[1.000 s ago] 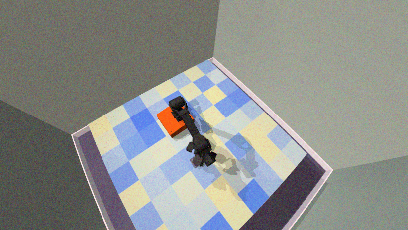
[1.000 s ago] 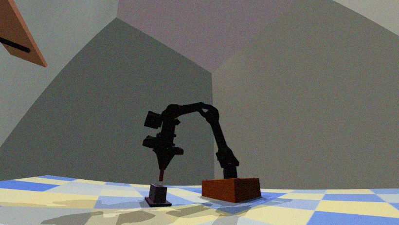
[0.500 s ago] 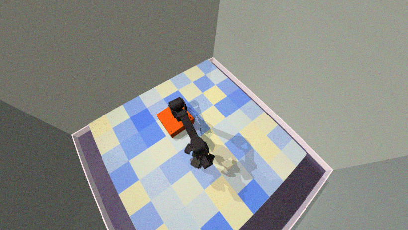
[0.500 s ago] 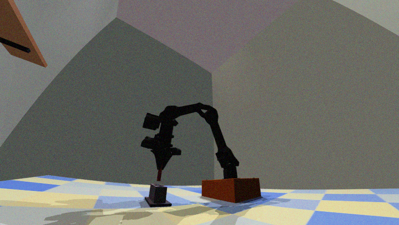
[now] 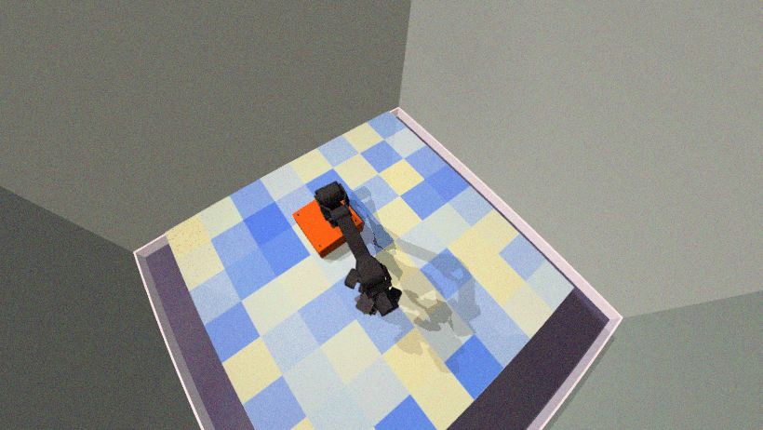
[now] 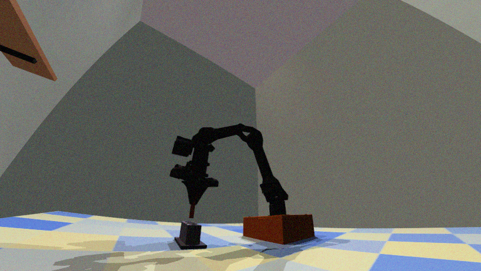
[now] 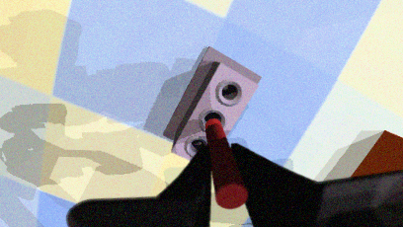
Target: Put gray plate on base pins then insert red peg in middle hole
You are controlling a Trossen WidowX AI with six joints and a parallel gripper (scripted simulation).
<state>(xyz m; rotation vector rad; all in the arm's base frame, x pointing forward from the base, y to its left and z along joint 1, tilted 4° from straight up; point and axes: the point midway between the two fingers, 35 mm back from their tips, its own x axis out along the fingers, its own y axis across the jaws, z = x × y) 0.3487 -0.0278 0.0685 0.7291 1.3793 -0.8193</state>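
Note:
The gray-pink plate (image 7: 222, 73) lies flat on the base (image 6: 193, 246), which stands upright on the floor. Three ringed holes show in the plate in the wrist view. My gripper (image 6: 192, 203) (image 7: 219, 151) is shut on the red peg (image 6: 192, 211) (image 7: 224, 163) and holds it nearly upright above the plate. In the exterior view a small gap shows between the peg's lower end and the top of the stack. In the wrist view that end appears over the near edge of the middle hole. The seam between plate and base is too dark to make out. The pins are hidden.
The arm stands on an orange box (image 5: 323, 232) (image 6: 262, 229), which also edges into the wrist view at the right. Pale low walls (image 5: 507, 213) border the checkered floor. A brown panel with a dark bar hangs at the upper left of the exterior view.

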